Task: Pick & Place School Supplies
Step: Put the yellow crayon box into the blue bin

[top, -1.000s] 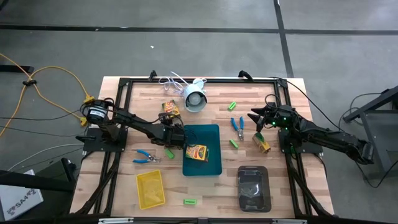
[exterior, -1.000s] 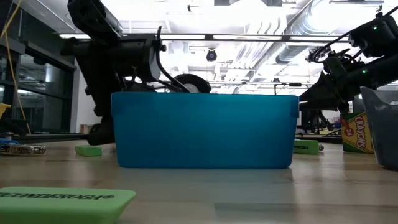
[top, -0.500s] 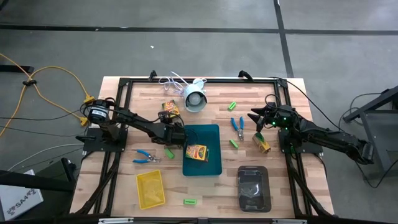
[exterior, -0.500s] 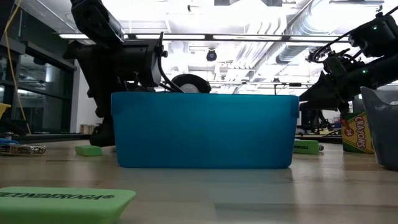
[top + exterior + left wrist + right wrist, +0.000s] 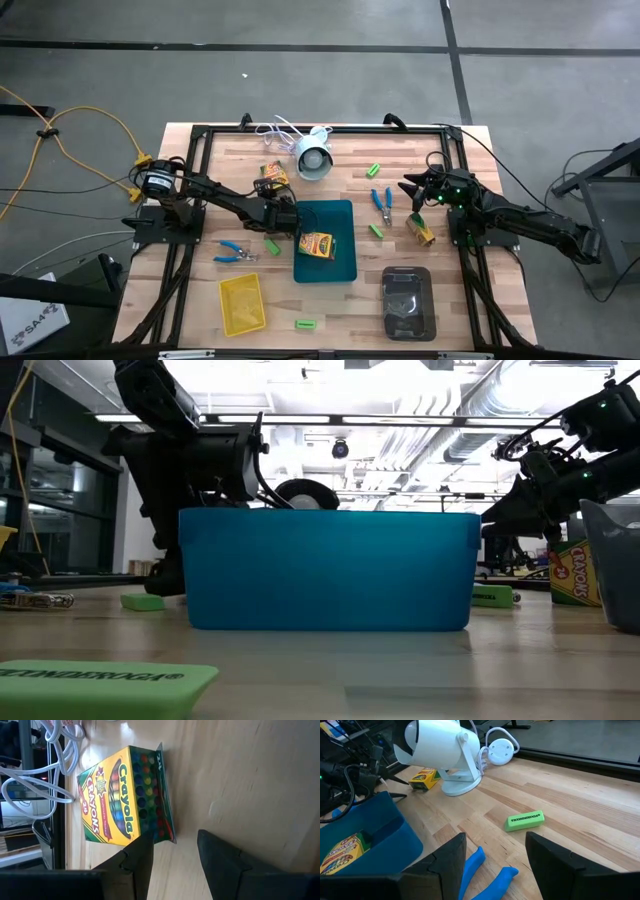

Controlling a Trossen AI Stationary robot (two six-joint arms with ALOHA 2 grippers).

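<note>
a: starting at the left of the tabletop (image 5: 200, 300), what's there?

b: blue-handled pliers (image 5: 234, 251) near the left arm, and a yellow tray (image 5: 241, 304) nearer the front edge with a green eraser (image 5: 305, 324) beside it.

a: and the left claw (image 5: 287, 218)?

b: at the teal tray's (image 5: 340, 268) left rim, fingers apart, holding nothing. its wrist view shows a crayola crayon box (image 5: 125, 795) lying on the wood just ahead of the fingertips. a second crayon box (image 5: 317, 245) lies inside the teal tray.

a: further right?

b: a white lamp (image 5: 314, 158) at the back, another green eraser (image 5: 375, 169), a second pair of blue pliers (image 5: 382, 201), then a third crayon box (image 5: 422, 229) standing by the dark grey tray (image 5: 408, 302).

a: the right claw (image 5: 410, 192)?

b: open and empty, hovering between those pliers and that box.
</note>
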